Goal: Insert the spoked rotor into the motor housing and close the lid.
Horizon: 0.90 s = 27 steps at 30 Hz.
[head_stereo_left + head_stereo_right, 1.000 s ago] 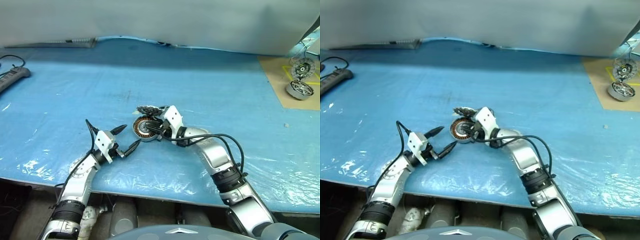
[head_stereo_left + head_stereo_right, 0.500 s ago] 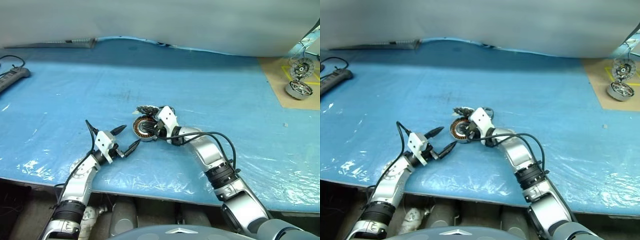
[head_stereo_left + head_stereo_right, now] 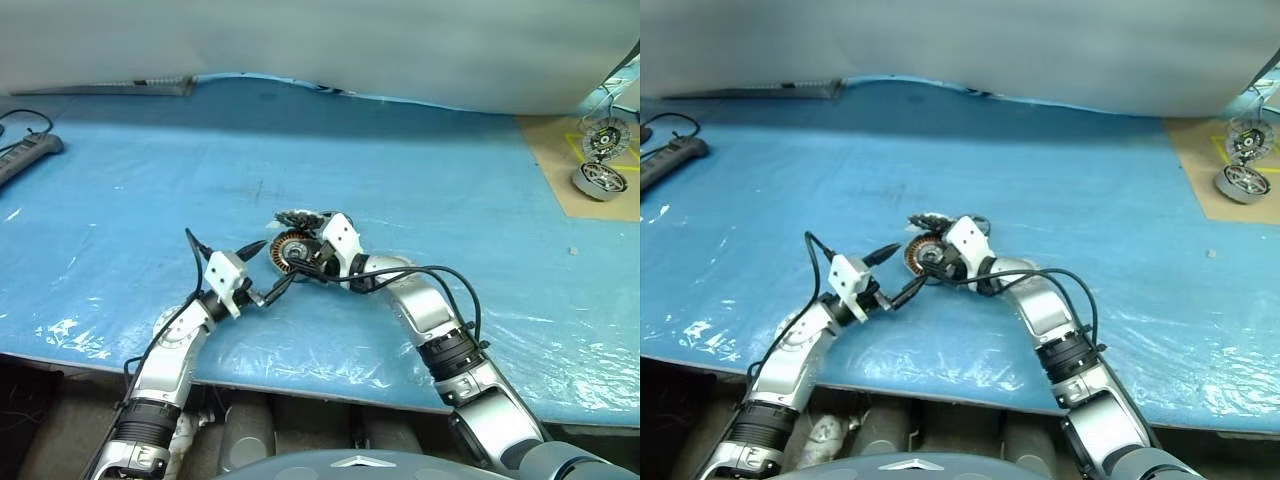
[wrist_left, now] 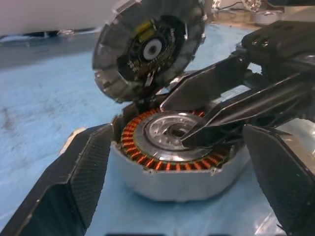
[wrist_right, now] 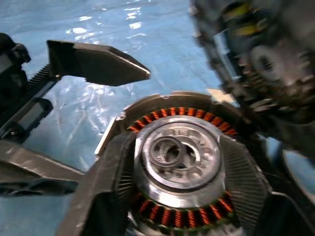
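no readable text, labels or numbers

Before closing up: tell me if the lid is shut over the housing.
Open: the lid stands tilted up behind the motor housing, whose copper windings lie uncovered.

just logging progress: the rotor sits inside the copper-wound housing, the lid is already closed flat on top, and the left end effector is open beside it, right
Not quite. The lid is not closed: the left wrist view shows it tilted up behind the motor housing, whose copper windings and seated rotor are uncovered. The left end effector is indeed open beside it.
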Each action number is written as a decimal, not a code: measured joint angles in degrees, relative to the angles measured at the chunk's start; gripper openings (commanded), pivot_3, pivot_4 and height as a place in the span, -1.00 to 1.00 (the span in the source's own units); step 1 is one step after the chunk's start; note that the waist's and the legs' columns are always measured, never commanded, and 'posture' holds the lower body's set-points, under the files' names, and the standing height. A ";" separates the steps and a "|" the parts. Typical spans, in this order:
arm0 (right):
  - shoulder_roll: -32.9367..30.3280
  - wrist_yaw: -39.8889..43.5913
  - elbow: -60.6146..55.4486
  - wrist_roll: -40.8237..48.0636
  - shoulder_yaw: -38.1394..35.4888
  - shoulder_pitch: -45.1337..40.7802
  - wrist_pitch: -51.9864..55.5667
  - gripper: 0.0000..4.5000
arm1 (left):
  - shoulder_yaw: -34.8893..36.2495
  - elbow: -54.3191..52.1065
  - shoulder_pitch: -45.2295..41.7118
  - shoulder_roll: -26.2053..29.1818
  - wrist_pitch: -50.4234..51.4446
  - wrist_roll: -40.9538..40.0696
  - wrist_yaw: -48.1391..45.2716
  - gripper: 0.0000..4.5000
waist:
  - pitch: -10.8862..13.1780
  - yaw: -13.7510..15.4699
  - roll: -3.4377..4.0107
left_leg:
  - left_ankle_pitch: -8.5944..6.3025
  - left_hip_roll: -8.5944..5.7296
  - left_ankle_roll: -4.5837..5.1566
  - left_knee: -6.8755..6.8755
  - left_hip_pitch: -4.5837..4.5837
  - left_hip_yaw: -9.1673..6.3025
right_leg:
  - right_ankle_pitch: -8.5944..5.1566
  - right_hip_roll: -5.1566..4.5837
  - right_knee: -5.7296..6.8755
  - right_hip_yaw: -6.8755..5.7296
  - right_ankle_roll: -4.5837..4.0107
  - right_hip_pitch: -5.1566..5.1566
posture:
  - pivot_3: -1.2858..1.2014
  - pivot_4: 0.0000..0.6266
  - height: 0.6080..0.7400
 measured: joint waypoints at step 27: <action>-0.16 -1.51 -5.96 0.57 2.62 -0.62 8.70 -0.98 | 0.97 -3.33 1.51 0.62 4.05 -0.85 1.35 1.00 | 0.00 -0.05 -0.01 | 0.00 0.00 -0.01 -0.01 -0.03 -0.01 | 0.01 0.02 0.00 0.00 0.01 -0.04 | 0.03 -0.52 1.00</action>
